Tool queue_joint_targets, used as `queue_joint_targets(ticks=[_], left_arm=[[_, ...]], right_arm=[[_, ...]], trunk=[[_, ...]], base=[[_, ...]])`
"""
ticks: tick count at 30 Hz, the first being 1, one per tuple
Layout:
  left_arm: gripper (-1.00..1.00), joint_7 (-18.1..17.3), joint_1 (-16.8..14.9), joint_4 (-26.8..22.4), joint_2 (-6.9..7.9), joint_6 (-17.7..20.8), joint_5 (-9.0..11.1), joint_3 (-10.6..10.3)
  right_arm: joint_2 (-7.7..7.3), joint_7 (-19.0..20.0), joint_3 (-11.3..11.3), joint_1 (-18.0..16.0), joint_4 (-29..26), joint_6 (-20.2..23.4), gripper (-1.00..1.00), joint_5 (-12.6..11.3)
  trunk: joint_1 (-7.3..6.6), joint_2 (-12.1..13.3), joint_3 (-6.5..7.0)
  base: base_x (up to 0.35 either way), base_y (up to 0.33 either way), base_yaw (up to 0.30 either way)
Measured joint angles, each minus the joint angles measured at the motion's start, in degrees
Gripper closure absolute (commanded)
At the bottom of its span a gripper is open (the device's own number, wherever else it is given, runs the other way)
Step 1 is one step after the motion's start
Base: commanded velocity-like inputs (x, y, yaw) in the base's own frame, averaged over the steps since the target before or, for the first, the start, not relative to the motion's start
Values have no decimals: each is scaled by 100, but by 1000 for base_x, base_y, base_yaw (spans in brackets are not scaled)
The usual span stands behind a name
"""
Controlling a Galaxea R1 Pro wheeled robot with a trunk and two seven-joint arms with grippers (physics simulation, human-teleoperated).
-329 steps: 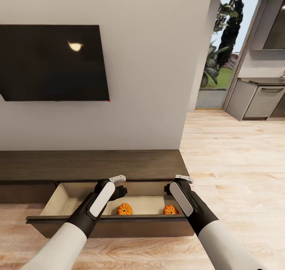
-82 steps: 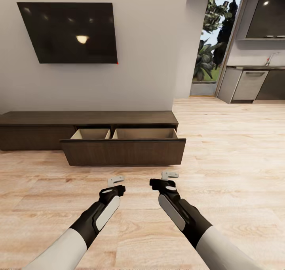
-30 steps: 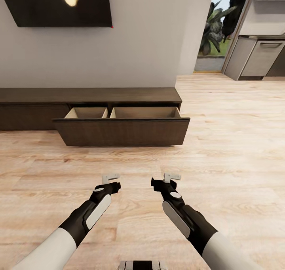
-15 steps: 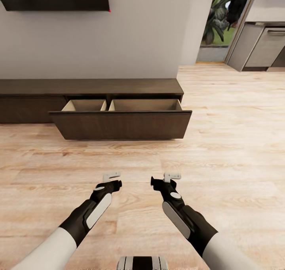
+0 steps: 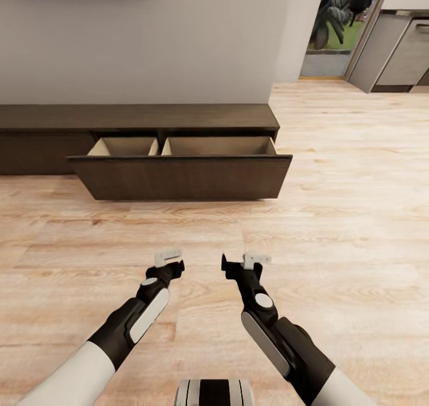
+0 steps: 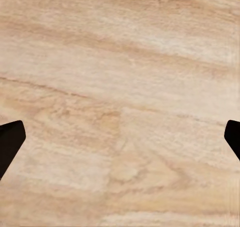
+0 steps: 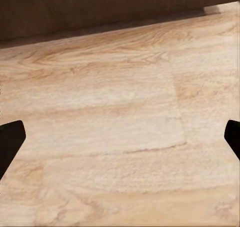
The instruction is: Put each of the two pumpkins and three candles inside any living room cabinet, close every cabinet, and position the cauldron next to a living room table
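Cabinet [image 5: 179, 117] drawer [image 5: 182, 176] open; both fingers spread, empty.

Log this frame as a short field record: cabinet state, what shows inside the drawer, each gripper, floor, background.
cabinet: long dark brown unit against the wall
drawer: wide drawer front pulled out, open
drawer contents: pale interior visible near the top; bottom hidden by the front, contents cannot be told
left gripper: open, empty, over the floor
right gripper: open, empty, over the floor
floor: light wood planks
background: doorway with plants, grey kitchen units
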Motion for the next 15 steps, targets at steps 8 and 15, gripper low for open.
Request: queue_joint_targets(ticks=[8, 15], left_arm=[[-100, 21, 3, 44, -34, -245, -307, -52], [-100, 23, 7, 47, -51, -253, -316, -63]], right_arm=[[-299, 19, -26, 111, -95, -506, -100, 6], [-318, 16, -27, 115, -60, -538, -100, 7]], trunk=[[2, -2, -23], [2, -2, -23]], base=[[0, 0, 0], [0, 0, 0]])
